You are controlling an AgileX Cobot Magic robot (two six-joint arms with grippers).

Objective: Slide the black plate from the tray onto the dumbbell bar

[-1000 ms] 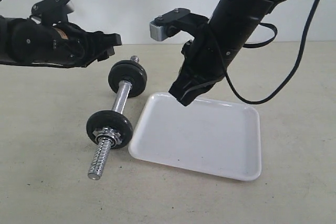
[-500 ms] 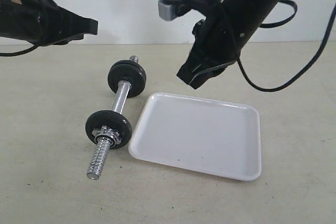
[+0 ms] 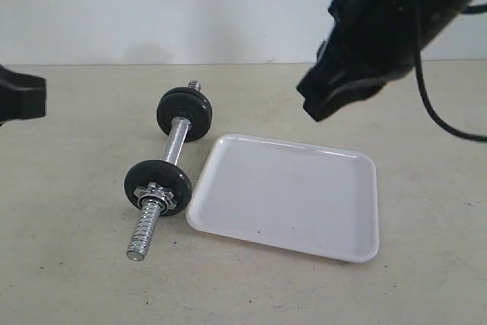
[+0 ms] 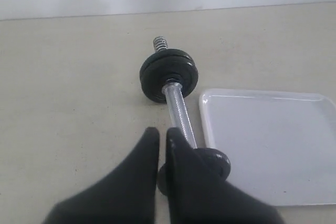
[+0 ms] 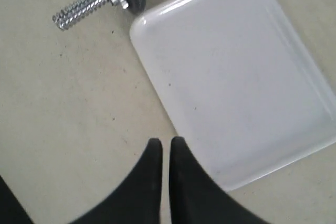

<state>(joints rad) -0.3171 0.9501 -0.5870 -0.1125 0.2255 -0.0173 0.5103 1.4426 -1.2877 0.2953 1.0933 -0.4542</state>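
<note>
Higher and wider apart than before — left gripper [image 4: 158,132], right gripper [image 5: 164,141] (both pinched together) — black plate [image 3: 158,186] on dumbbell bar [image 3: 176,142].

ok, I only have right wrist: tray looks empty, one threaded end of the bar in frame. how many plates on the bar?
Observer: Two. The near black plate sits by the close threaded end, and the far black plate sits near the other end of the dumbbell bar.
Operator: left gripper?
Observer: The left gripper is shut and empty, at the exterior view's left edge, away from the bar.
Operator: my height?
Observer: The right gripper hangs well above the tray, apart from it.
</note>
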